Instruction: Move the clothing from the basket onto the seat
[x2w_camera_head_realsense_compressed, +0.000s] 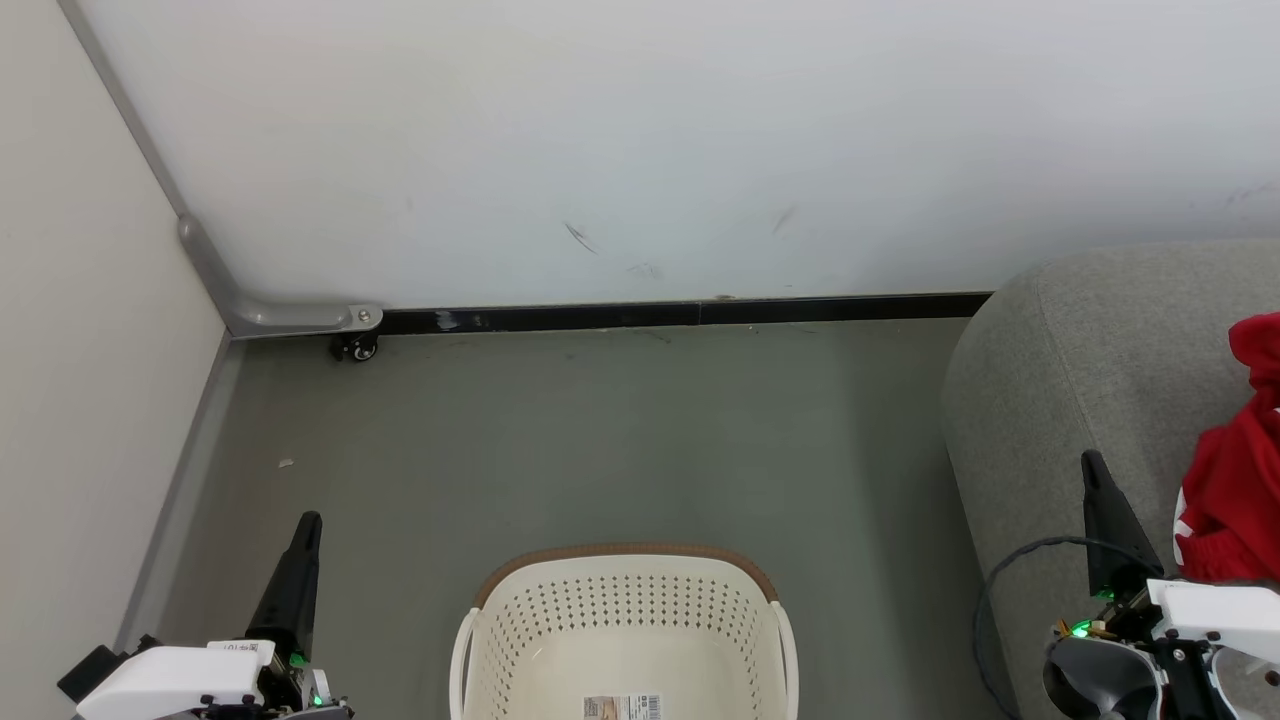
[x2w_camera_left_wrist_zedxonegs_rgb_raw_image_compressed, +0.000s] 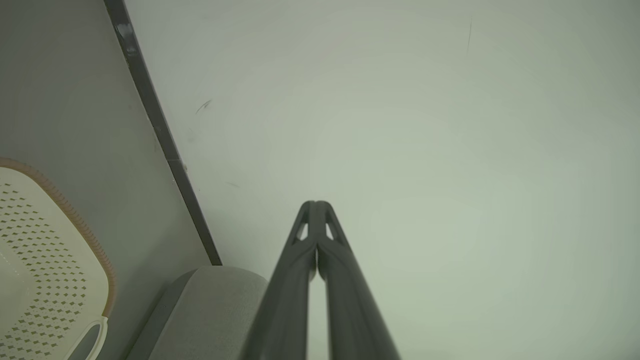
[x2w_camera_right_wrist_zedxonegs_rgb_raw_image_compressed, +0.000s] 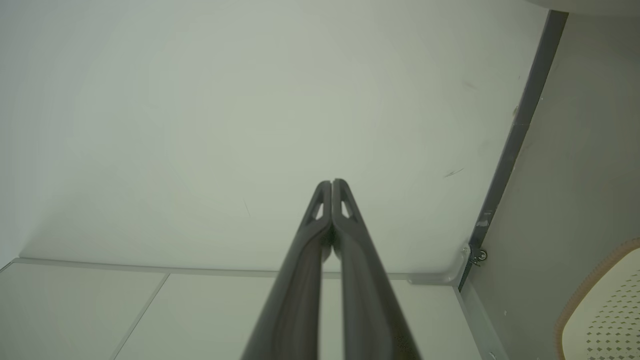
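On the basket (x2w_camera_head_realsense_compressed: 625, 600) floor you see a label (x2w_camera_head_realsense_compressed: 622, 707) too small to read — red clothing (x2w_camera_head_realsense_compressed: 1235, 480) lies on the seat (x2w_camera_head_realsense_compressed: 1080, 350); left claw (x2w_camera_head_realsense_compressed: 308, 522) and right claw (x2w_camera_head_realsense_compressed: 1090, 460) clenched, empty.

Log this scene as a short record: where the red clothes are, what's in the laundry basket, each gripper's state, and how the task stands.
clothing: red soft-fabric garments with white trim, lying on the seat, cut off by the head view's right edge
seat: large grey woven-fabric upholstered seat, rounded corner, right of the basket
basket: cream-white perforated plastic laundry basket, brown rim band, on the grey floor; visible part holds only a label
left gripper: shut, empty
right gripper: shut, empty, apart from the clothing
task: not done yet, as far as visible
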